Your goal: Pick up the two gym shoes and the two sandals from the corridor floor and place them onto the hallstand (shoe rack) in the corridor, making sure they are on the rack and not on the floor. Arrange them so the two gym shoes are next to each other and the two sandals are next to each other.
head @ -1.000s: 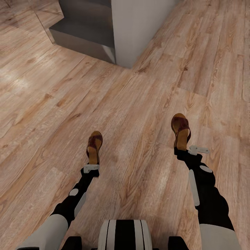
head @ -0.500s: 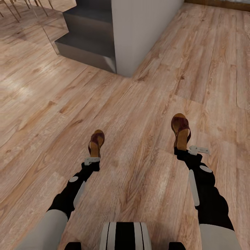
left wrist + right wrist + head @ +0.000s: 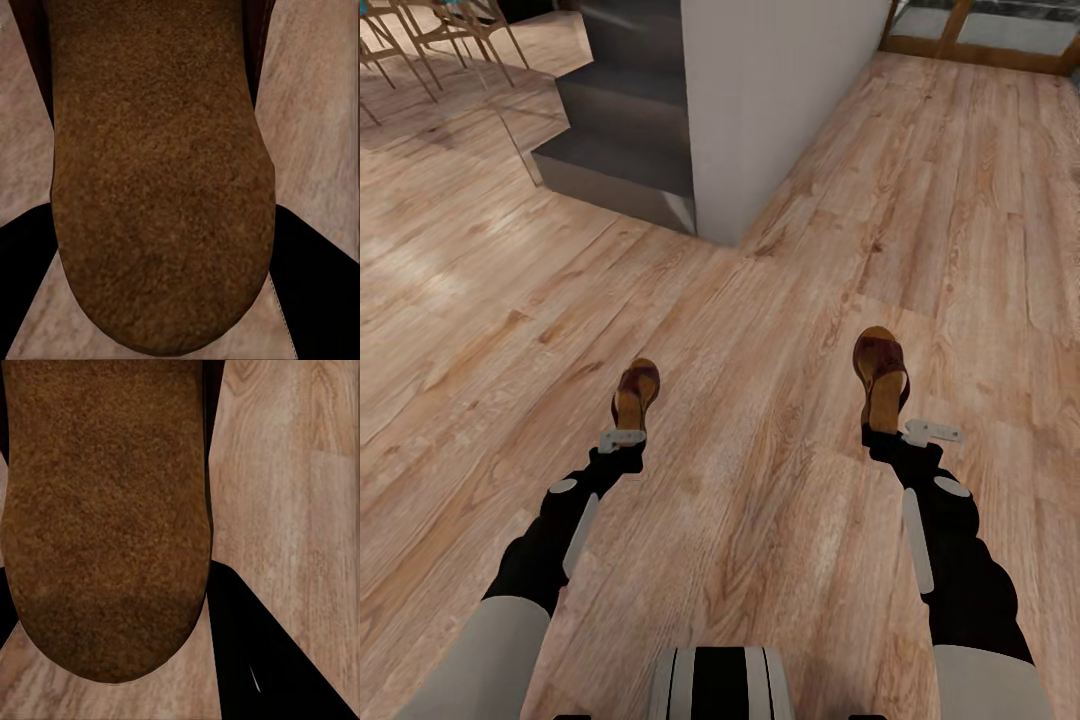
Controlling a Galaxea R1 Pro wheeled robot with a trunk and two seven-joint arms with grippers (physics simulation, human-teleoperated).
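Note:
Two brown sandals are held heel-first over the corridor floor. My left gripper is shut on the heel of the left sandal, whose tan insole sits between the black fingers in the left wrist view. My right gripper is shut on the right sandal, and its insole lies beside a black finger. Both dark reddish straps point away from me. The gym shoes and the hallstand are out of view.
A white wall corner stands ahead at the centre, with dark grey steps to its left. Chairs stand at the far left, and a wood-framed glass door at the far right. Open plank floor lies on both sides.
The view has shifted: the wall corner and steps sit lower, and chairs and a door frame have come in. My left arm has stretched forward with its sandal. The right arm holds as before.

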